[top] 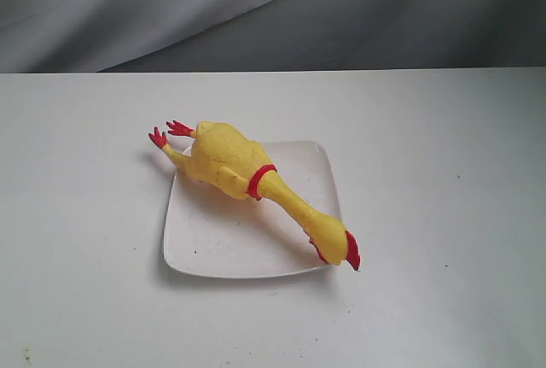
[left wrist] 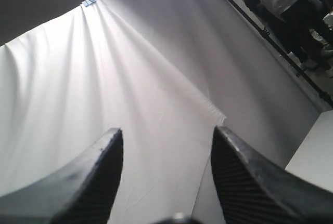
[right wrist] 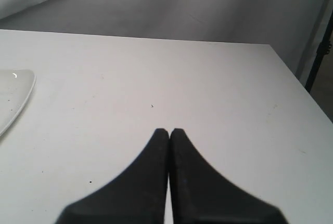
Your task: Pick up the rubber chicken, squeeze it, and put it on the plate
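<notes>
The chicken (top: 226,160) is being borne diagonally by the plate (top: 213,244), feet overhanging at 10 o'clock, head at 4 o'clock. The left gripper (left wrist: 167,130) is being held spread, and the right gripper (right wrist: 169,131) is being held pressed together above the table (right wrist: 218,94).

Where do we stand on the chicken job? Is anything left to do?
Done: the rubber chicken lies across the plate, with its feet and head overhanging opposite corners. In hand: nothing. The left gripper is open and faces the backdrop. The right gripper is shut and empty over the table. Left: apparently nothing, though these views cannot confirm the squeeze.
</notes>
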